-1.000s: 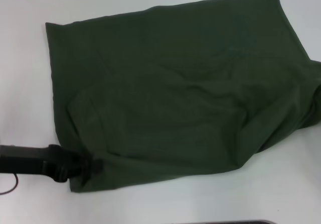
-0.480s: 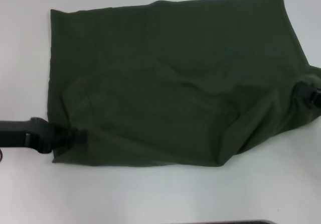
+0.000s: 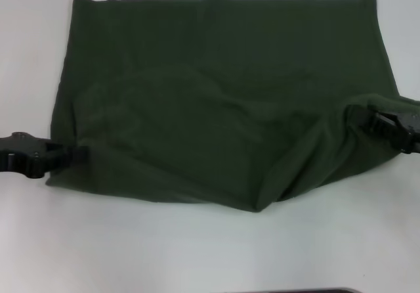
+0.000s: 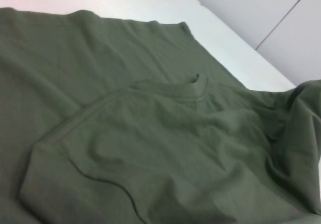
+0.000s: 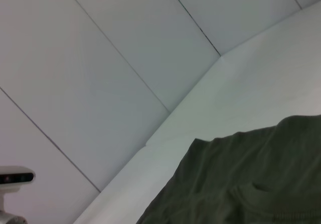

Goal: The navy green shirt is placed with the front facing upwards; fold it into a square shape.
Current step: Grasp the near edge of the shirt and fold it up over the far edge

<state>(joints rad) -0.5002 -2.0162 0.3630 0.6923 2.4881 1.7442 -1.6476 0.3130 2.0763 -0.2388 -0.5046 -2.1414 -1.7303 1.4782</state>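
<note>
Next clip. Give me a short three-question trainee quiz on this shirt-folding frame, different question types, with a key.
1. True or false: the cream chest lettering on the navy green shirt faces up.
2. Multiple choice: the left hand is at the shirt's A) far edge, B) near left corner, C) middle.
3. Fill in: the right hand grips cloth at the shirt's ____ side.

Key: 1. false, only plain green shows. 2. B. 3. right.
</note>
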